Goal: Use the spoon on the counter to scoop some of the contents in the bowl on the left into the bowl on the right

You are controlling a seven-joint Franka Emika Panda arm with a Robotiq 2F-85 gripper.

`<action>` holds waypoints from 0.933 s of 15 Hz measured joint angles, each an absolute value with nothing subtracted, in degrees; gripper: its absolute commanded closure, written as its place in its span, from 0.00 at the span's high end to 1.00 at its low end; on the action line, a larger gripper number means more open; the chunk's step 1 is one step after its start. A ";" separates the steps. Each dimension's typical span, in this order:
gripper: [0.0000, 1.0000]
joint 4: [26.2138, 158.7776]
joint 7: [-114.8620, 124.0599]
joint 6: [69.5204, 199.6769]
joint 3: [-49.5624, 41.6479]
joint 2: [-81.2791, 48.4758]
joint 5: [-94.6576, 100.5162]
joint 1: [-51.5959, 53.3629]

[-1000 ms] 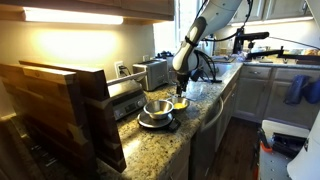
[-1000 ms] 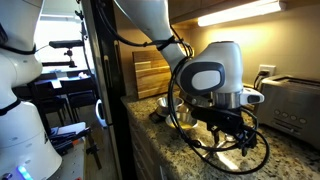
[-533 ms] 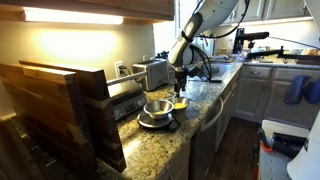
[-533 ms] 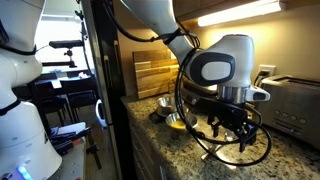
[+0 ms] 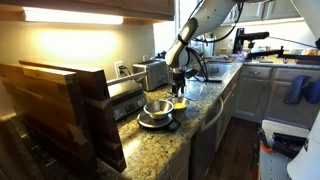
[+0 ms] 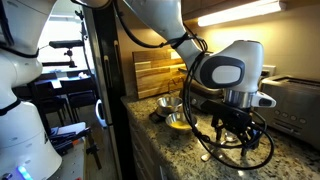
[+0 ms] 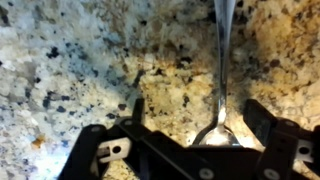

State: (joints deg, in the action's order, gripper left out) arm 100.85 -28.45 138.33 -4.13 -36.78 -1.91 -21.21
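Since the spoon lies flat on the speckled granite surface with nothing gripping it, the step in hand is judged to be the pickup, the very start of the task; no scooping is done yet. In the wrist view its slim, shiny metal handle runs from the top edge, right of centre, straight down to its rounded bowl end at the lower middle of the frame, where a bright glare hides the shape of the scoop. It looks thin and low against the stone, so it will probably be awkward to pinch.

The claw hangs directly over that bowl end, released and spread wide, grasping nothing. The spoon sits between the two dark fingers, closer to the one at the right of the frame than to the one at the left.

The next move calls for shifting so the handle sits midway, lowering until the fingertips nearly meet the stone, then clenching across the narrow handle rather than the wider scoop.

In an exterior view a bowl of yellow food stands just below the claw, with a steel bowl on a dark plate beside it, towards the frame's left.
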 measured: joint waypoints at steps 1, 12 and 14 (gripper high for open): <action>0.86 100.52 -27.92 138.27 -4.13 -37.08 -1.90 -21.19; 0.66 100.54 -22.95 138.25 -4.85 -36.48 0.60 -18.87; 0.66 100.69 -22.41 138.24 -4.92 -36.49 1.11 -18.64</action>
